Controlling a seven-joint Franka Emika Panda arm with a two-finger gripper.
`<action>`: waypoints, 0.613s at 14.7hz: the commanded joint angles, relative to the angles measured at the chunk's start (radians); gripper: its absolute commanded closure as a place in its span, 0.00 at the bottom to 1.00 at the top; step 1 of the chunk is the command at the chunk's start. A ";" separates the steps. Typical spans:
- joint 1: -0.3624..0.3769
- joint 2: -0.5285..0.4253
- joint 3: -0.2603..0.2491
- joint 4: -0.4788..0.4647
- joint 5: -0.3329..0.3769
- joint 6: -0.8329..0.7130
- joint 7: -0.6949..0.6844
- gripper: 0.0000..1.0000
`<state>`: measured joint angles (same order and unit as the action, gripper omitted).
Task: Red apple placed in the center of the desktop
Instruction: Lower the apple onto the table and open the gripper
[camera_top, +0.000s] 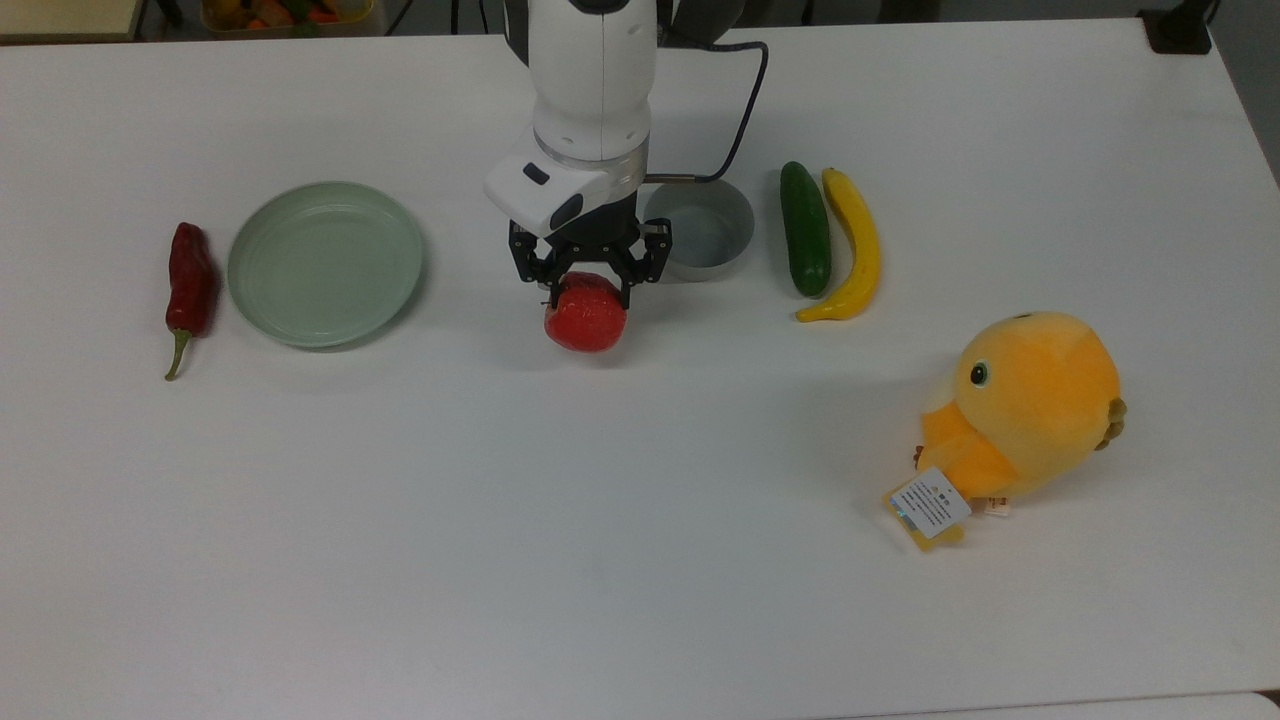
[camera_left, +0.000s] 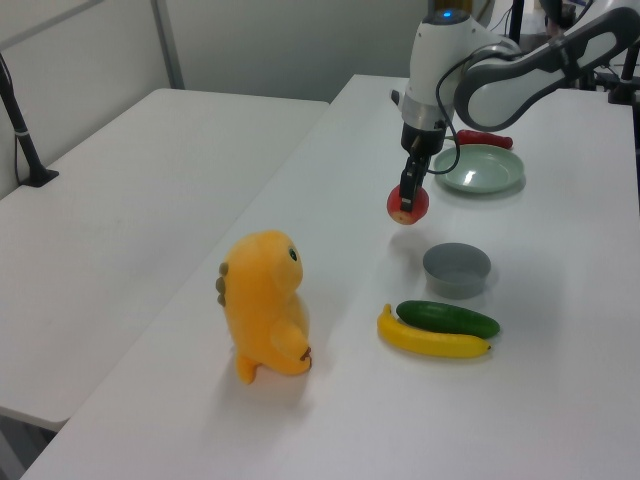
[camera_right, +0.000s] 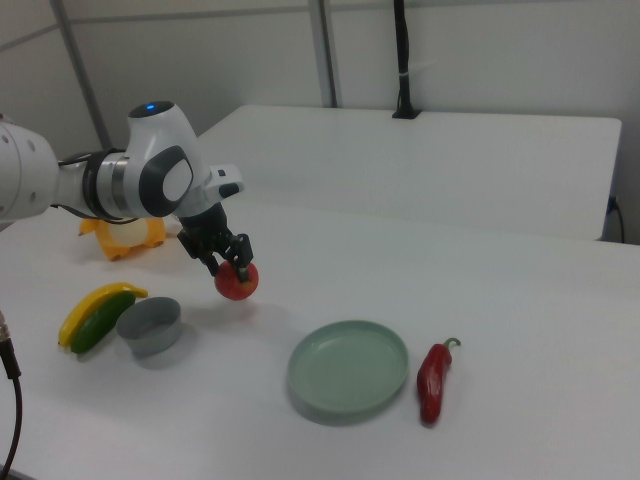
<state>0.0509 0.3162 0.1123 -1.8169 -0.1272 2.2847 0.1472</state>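
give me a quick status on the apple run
Pincer shut on the round red apple, held above the white desktop. Grey round bowl and pale green round plate flank it; path to centre looks clear.
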 joint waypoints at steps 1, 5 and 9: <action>0.004 0.026 -0.003 0.010 -0.012 0.033 0.029 0.63; -0.008 0.029 -0.005 0.011 -0.057 0.049 0.020 0.60; -0.008 0.034 -0.005 0.011 -0.061 0.049 0.021 0.00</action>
<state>0.0382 0.3380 0.1121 -1.8140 -0.1673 2.3123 0.1493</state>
